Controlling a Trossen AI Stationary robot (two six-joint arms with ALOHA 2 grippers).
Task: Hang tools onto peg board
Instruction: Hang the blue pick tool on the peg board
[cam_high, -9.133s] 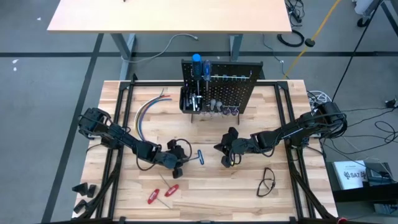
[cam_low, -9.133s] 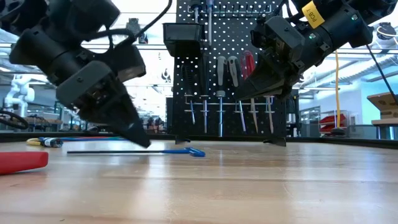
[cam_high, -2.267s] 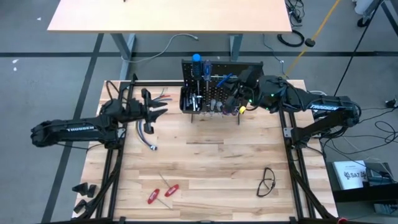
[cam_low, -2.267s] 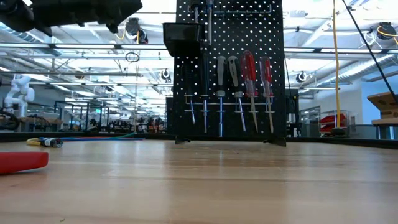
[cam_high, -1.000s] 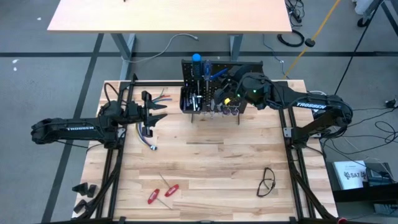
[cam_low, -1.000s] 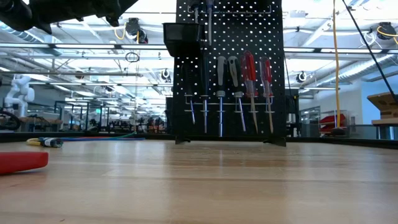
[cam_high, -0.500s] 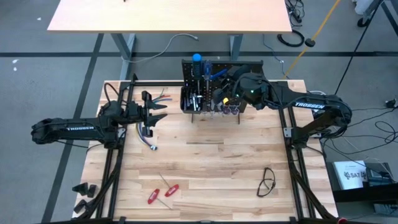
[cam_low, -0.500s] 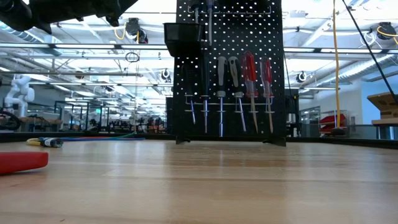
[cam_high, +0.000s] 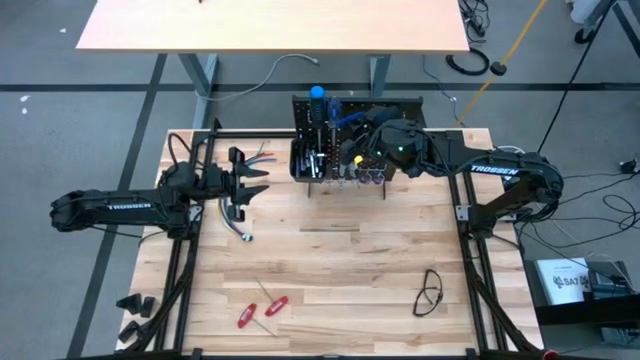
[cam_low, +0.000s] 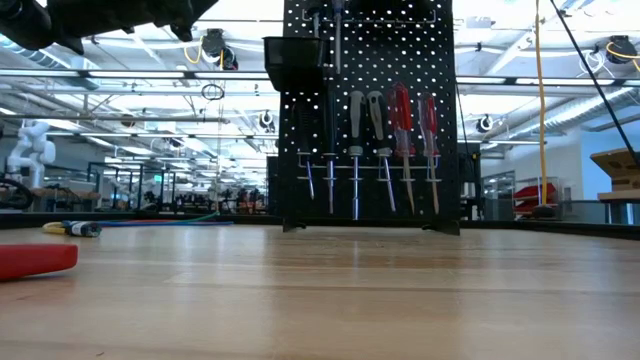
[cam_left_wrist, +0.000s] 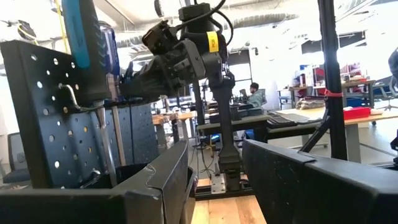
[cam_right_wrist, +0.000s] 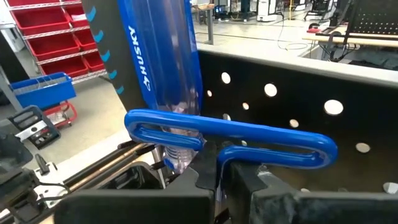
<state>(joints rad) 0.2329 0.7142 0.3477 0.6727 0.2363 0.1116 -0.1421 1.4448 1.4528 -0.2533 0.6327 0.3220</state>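
The black peg board stands upright at the table's far edge. Grey- and red-handled screwdrivers hang on its front beside a black bin, and a blue Husky screwdriver stands at its top. My right gripper is up at the board's top edge, shut on a blue loop-handled tool. Raised over the table's left side, my left gripper is open and holds nothing. Two red-handled screwdrivers lie flat near the front edge. My right gripper pinches the loop-handled tool between its two fingers where the blue loop bends down into its stem. The fingers come about level from the table's right. The loop lies crosswise just beyond the fingertips, lifted clear of the table, beside the Husky handle and against the board's top.
A bundle of coloured wires lies under my left gripper. Safety glasses lie at the front right. The middle of the wooden table is bare. A second table stands beyond the far edge.
My right gripper has carried the blue loop-handled tool up from the table to the peg board's top, and now holds it still beside the blue screwdriver.
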